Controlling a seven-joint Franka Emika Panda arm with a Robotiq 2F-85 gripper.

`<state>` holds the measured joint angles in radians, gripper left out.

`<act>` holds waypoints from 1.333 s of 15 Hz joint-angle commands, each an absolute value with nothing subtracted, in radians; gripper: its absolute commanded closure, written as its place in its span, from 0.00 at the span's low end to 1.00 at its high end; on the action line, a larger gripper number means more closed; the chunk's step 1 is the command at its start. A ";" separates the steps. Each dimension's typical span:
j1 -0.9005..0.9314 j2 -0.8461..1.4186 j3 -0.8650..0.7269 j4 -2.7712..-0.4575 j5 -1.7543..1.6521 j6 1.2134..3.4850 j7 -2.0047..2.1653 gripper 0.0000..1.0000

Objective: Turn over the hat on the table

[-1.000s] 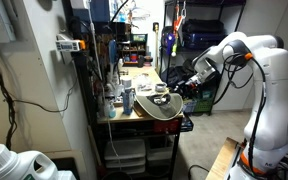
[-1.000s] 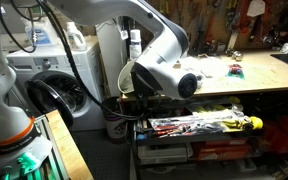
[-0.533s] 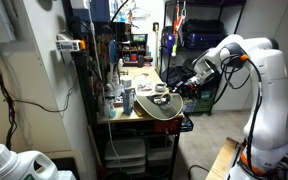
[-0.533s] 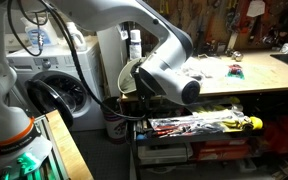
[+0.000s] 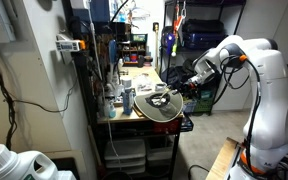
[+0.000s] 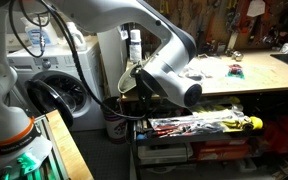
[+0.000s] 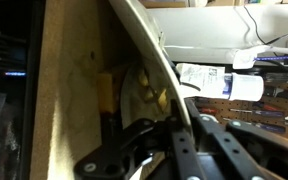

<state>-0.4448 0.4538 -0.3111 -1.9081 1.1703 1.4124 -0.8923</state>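
The hat (image 5: 160, 107) stands tilted up at the near end of the table (image 5: 142, 76), its dark olive-black face showing. My gripper (image 5: 178, 94) reaches it from the right at the raised brim. In the wrist view the pale brim edge of the hat (image 7: 152, 52) runs diagonally down between my two dark fingers, and the gripper (image 7: 190, 128) is shut on it over the wooden table top (image 7: 69, 90). In an exterior view my arm's wrist (image 6: 169, 80) covers most of the hat; only a tan sliver (image 6: 127, 80) shows.
Small bottles and cans (image 5: 119, 98) stand on the table left of the hat. A white bottle (image 7: 219, 82) lies beyond the brim. A tall dark rack (image 5: 84, 95) borders the table. A lower shelf holds tools (image 6: 204, 125); a washing machine (image 6: 44, 92) stands nearby.
The fingers have closed from wide open onto the hat's brim. The wrist has shifted slightly; the hat stays tilted in the same place.
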 commanded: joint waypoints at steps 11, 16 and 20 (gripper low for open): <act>-0.488 0.434 -0.318 -1.854 1.242 1.163 -0.929 0.99; -0.463 0.337 -0.353 -1.859 1.186 1.214 -0.910 0.99; -0.434 0.226 -0.369 -1.880 1.078 1.292 -0.903 0.99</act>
